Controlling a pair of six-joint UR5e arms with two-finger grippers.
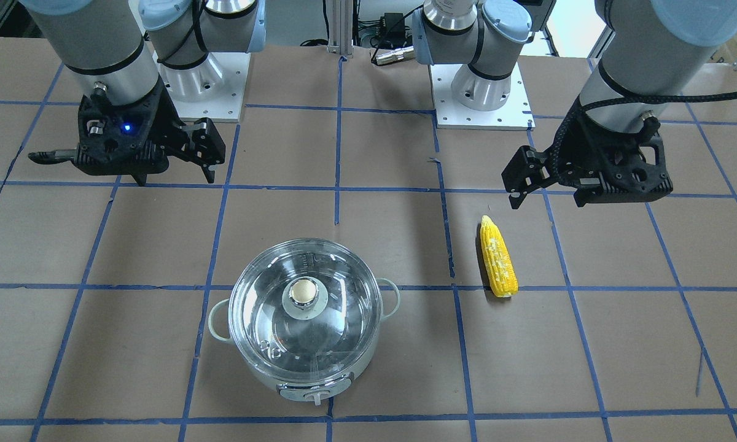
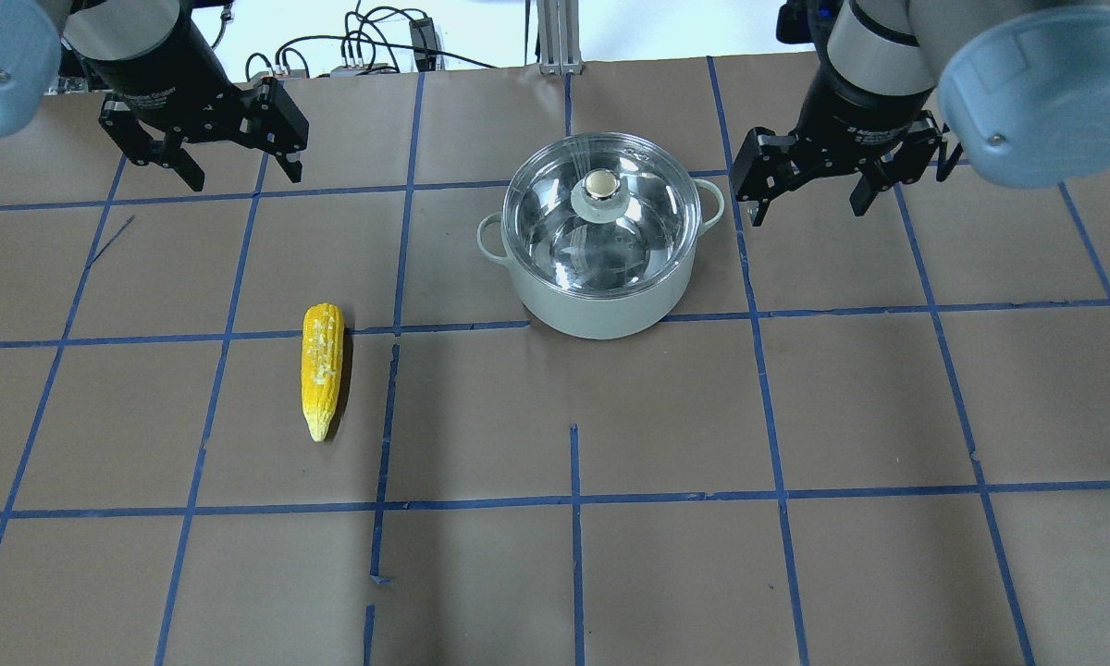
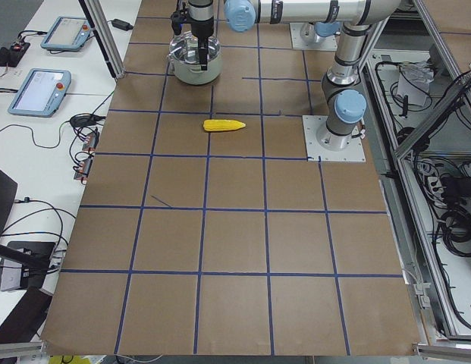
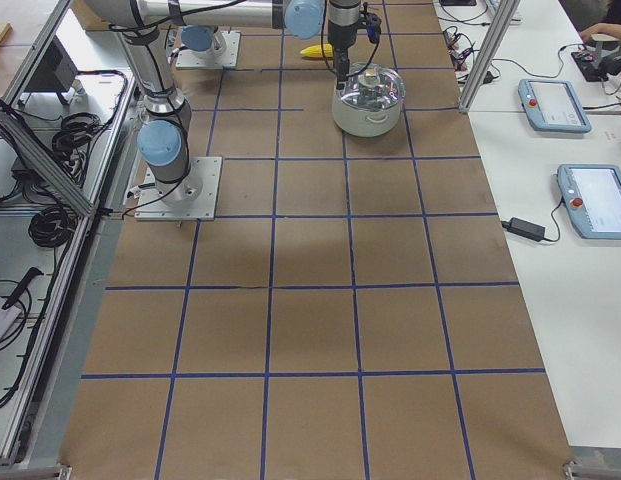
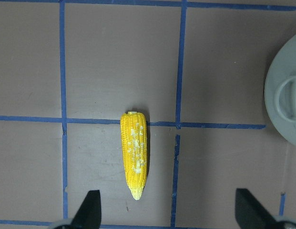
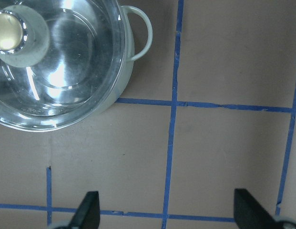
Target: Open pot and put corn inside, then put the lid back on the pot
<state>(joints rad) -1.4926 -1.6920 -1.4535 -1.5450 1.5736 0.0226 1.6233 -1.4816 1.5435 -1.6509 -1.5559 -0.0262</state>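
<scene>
Overhead exterior: lid (image 2: 601,231) is seated on pot (image 2: 601,310); opening is judged not begun.
Corn (image 2: 322,370): laid on the surface (image 2: 610,555), well left of the pot.
Left fingers (image 2: 287,162): spread, empty, well left of the pot.
Right fingers (image 2: 754,185): spread, empty, near the pot's right.
Next: knob (image 2: 601,185) is to be gripped, lid lifted straight.
Room: bare surface around the pot; edges well apart.

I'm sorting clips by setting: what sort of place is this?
Probably a robotics lab workcell, not a kitchen: the left arm and right arm are bolted to a table gridded with blue tape, and teach pendants lie on the side bench.
</scene>
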